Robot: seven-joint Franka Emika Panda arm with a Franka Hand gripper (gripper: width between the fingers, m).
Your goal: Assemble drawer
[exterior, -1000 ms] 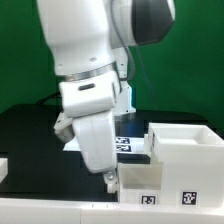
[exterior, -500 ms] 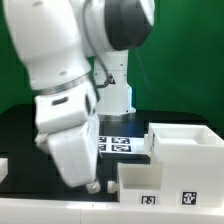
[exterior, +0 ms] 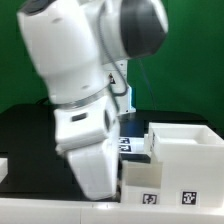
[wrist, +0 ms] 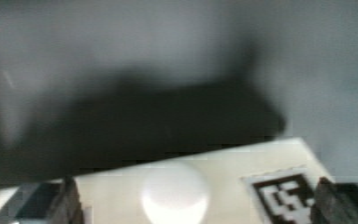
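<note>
The drawer's large white housing [exterior: 186, 141] stands at the exterior view's right. A shallower white tray [exterior: 140, 179] with one square tag on its front sits just before it. My gripper [exterior: 103, 194] hangs low at the tray's left end, close to the table, its fingertips hard to make out there. In the wrist view my gripper [wrist: 194, 206] is open, with the dark fingers [wrist: 48, 206] at either side. Between them lies a flat white surface [wrist: 131, 190] with a round white knob and a tag [wrist: 284, 196]. Which drawer part it is I cannot tell.
The black table [exterior: 30, 140] runs back to a green wall. Tags of the marker board [exterior: 126, 145] show behind the arm. A small white piece [exterior: 3, 168] sits at the exterior view's left edge. A white strip [exterior: 40, 214] runs along the front.
The arm swung toward the exterior view's left, then back right and lower, ending beside the tray's left end. The jaws stayed open.
</note>
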